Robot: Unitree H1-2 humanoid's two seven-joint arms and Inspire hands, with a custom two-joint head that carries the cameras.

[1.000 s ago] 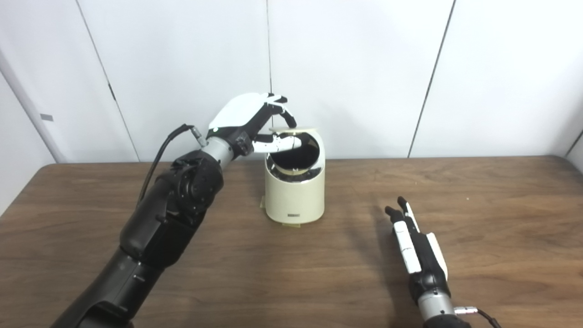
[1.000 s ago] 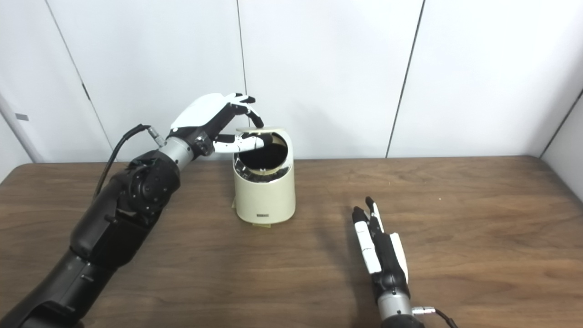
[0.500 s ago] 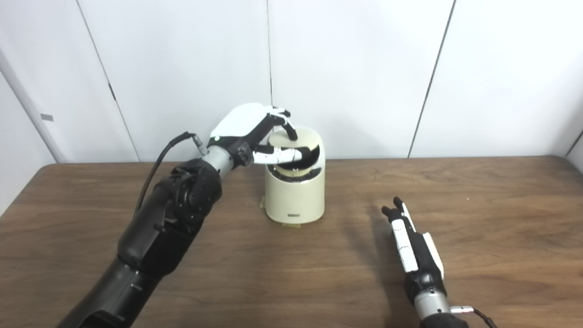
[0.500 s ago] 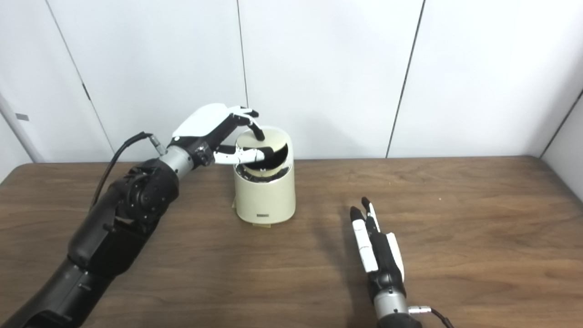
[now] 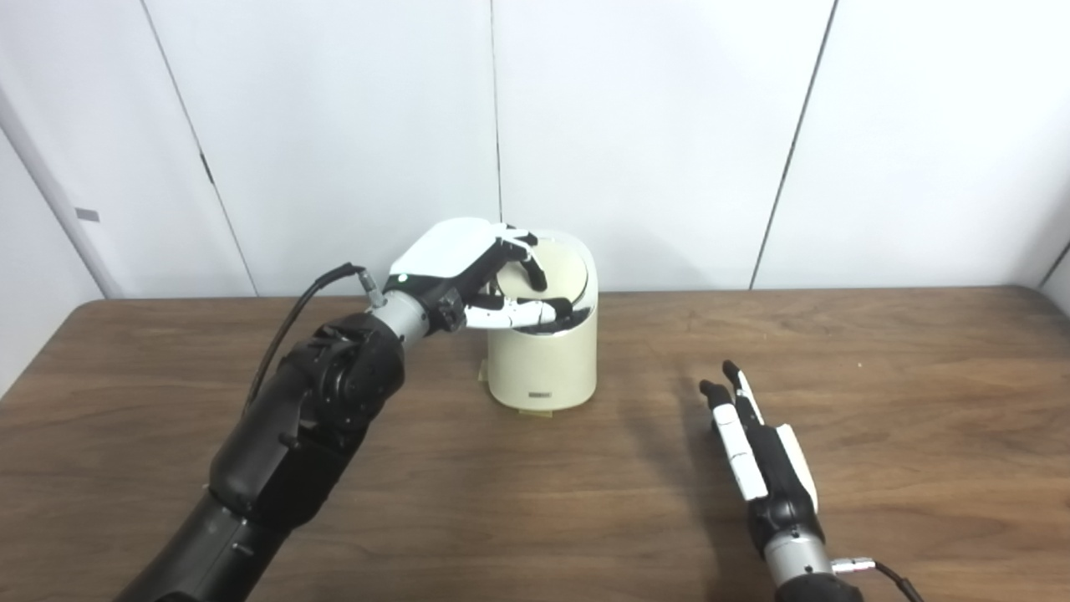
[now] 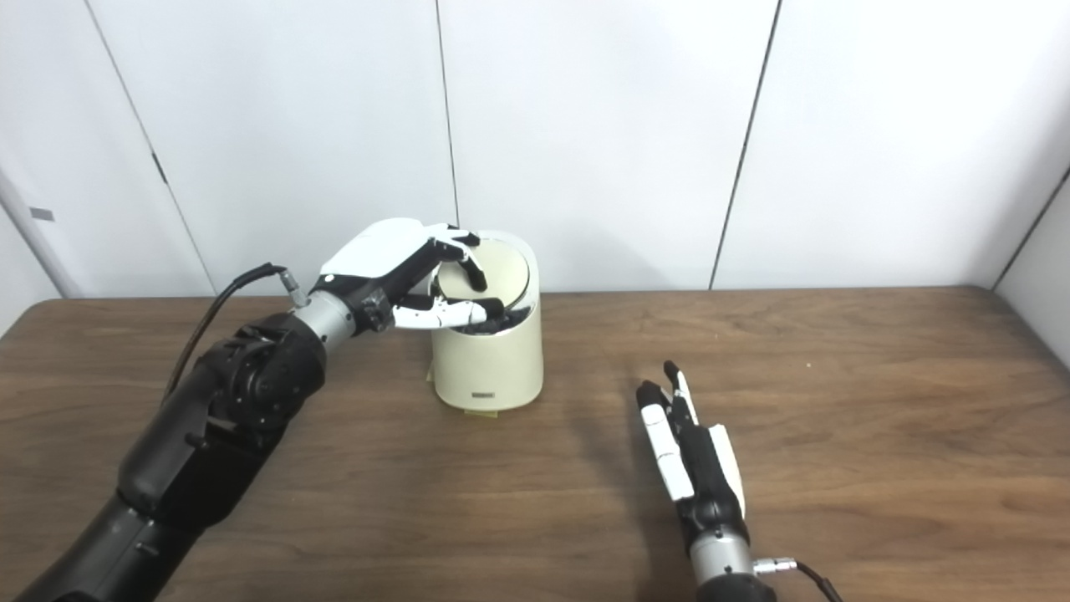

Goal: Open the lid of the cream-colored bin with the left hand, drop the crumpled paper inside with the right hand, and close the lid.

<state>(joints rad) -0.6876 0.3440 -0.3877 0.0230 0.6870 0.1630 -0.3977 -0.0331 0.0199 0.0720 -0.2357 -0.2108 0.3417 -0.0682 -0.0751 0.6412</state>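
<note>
Closing step: left robot hand (image 5: 468, 272) pinching round cream lid (image 5: 558, 267) onto cream-coloured cylindrical bin (image 5: 543, 359), nearly shut; next, release. Right robot hand (image 5: 756, 451) flat, empty.

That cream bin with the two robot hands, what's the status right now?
Left hand pinching lid, thumb under it. Lid nearly down on cream bin, dark gap at front. Right hand flat above table, empty. No paper in view.
</note>
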